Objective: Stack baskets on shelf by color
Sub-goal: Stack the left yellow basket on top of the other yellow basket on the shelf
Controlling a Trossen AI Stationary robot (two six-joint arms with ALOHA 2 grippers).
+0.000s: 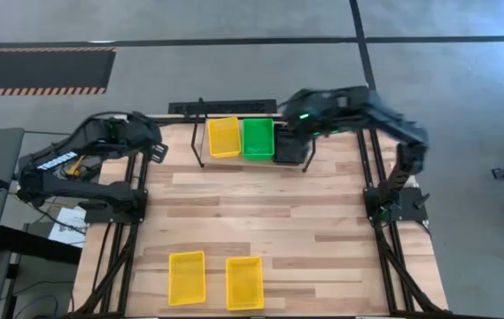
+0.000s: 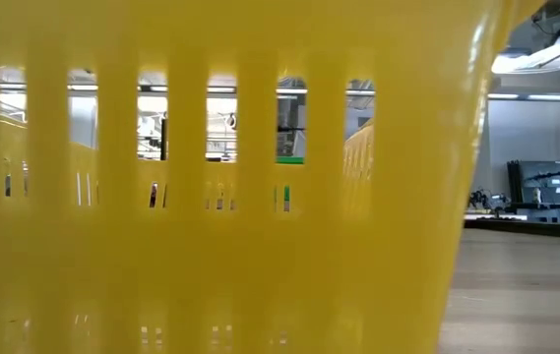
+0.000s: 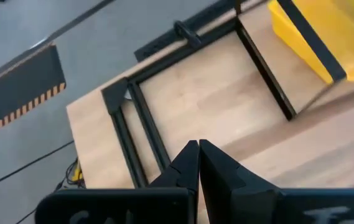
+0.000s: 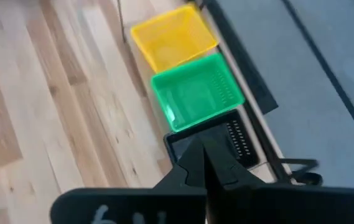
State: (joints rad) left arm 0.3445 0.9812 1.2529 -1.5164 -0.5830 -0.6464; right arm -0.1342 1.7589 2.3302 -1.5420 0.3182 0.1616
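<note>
Overhead view, upper centre: low black thin-tube metal shelf (image 1: 200,133) bearing three perforated plastic baskets side by side, yellow (image 1: 223,137), green (image 1: 257,138) and black (image 1: 289,148), left to right. Right gripper (image 1: 298,126) directly above the black basket, fingers pressed together, gripping nothing, as seen in the right wrist view (image 4: 203,152). Left gripper (image 1: 156,149) at upper left, beside the shelf's left end, fingers likewise closed and empty. Lower centre of the wooden table (image 1: 260,204): two further yellow baskets (image 1: 187,276) (image 1: 244,283), near each other, apart. Low view: filled by a yellow basket wall (image 2: 211,236).
</note>
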